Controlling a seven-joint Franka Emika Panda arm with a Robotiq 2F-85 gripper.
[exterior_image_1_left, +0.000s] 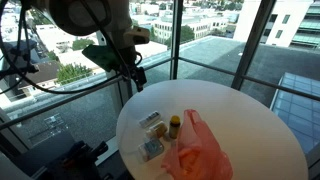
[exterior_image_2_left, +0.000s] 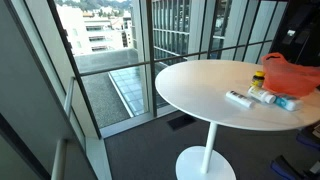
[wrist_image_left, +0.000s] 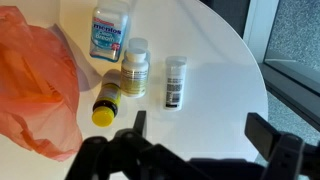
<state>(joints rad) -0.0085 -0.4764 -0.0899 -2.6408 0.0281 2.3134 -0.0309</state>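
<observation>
My gripper (wrist_image_left: 200, 135) is open and empty, held above the round white table (wrist_image_left: 215, 70); it also shows in an exterior view (exterior_image_1_left: 132, 72) near the table's far edge. In the wrist view, ahead of the fingers lie a small white tube with a dark label (wrist_image_left: 175, 82), a pale bottle with a white cap (wrist_image_left: 134, 68), a yellow-capped bottle (wrist_image_left: 106, 102), and a white bottle with a blue label (wrist_image_left: 107, 34). An orange plastic bag (wrist_image_left: 35, 80) lies beside them. The same items show in both exterior views (exterior_image_1_left: 160, 135) (exterior_image_2_left: 265, 93).
The table (exterior_image_1_left: 240, 120) stands on a single white pedestal (exterior_image_2_left: 207, 150) next to floor-to-ceiling windows (exterior_image_2_left: 120, 50) with dark frames. Cables and dark equipment (exterior_image_1_left: 20, 60) sit by the window. The table edge is close under the gripper's right finger.
</observation>
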